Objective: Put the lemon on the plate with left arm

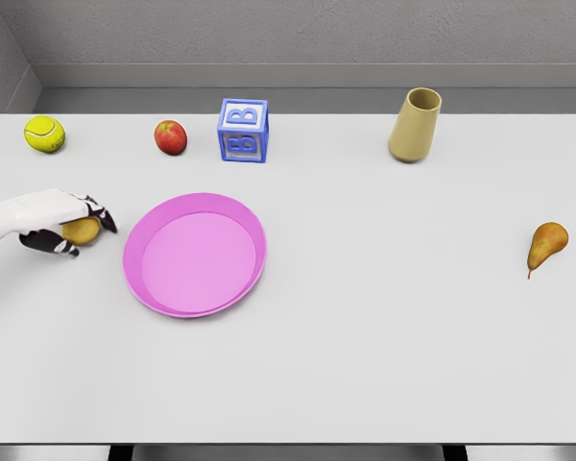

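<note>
A yellow lemon (pixel 83 230) lies on the white table at the far left, mostly covered by my left hand (pixel 77 227). The hand's dark fingers curl around the lemon from above and below, not yet shut on it. Just to the right of the hand sits the round pink plate (pixel 194 254), with nothing on it. A small gap separates the fingertips from the plate's left rim. The right arm does not show.
Along the back of the table stand a yellow-green tennis ball (pixel 44 133), a red apple (pixel 171 136), a blue letter block (pixel 243 130) and a tan cup (pixel 415 125). A brown-yellow pear (pixel 546 244) lies at the right.
</note>
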Available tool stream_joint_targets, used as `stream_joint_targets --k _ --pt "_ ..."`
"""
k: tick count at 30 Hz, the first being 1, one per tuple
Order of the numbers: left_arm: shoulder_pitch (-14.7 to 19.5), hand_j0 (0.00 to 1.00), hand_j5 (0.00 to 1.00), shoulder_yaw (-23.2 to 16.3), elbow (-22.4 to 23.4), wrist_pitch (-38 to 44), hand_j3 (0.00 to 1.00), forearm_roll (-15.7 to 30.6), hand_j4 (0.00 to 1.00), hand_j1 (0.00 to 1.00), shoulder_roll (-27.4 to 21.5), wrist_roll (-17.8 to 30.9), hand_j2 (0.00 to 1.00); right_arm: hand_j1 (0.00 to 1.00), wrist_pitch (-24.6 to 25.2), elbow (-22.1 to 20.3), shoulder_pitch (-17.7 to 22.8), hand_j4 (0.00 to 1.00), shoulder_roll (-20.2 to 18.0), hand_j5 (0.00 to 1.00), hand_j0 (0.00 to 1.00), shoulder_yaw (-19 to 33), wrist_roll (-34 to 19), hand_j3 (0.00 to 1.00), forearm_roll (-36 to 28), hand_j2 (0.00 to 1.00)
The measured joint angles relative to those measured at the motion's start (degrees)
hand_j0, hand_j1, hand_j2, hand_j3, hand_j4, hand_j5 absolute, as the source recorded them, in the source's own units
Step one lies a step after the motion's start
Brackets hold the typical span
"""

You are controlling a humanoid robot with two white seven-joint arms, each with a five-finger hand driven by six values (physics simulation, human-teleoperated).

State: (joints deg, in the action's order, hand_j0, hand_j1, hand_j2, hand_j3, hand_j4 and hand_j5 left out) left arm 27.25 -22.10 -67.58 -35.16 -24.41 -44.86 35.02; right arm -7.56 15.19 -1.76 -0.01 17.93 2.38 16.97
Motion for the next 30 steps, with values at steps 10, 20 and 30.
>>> stream_joint_targets --k 10,20,30 --pt "0.9 0.53 0.53 0.4 -0.7 0.0 0.53 2.0 0.53 0.53 -0.5 0.0 0.53 1.0 0.0 0.0 0.0 1.0 0.0 1.0 1.0 0.0 0.0 1.0 0.0 1.0" --pt "0.7 0.54 0.54 -0.3 -12.5 0.0 0.54 5.8 0.54 0.54 -1.3 0.0 0.54 1.0 0.0 0.0 0.0 1.0 0.0 1.0 1.0 0.0 0.0 1.0 0.0 1.0" --pt "1.1 0.56 0.56 -5.0 -21.3 -0.1 0.56 5.5 0.56 0.56 4.9 0.1 0.56 1.0 0.0 0.0 0.0 1.0 0.0 1.0 1.0 0.0 0.0 1.0 0.0 1.0"
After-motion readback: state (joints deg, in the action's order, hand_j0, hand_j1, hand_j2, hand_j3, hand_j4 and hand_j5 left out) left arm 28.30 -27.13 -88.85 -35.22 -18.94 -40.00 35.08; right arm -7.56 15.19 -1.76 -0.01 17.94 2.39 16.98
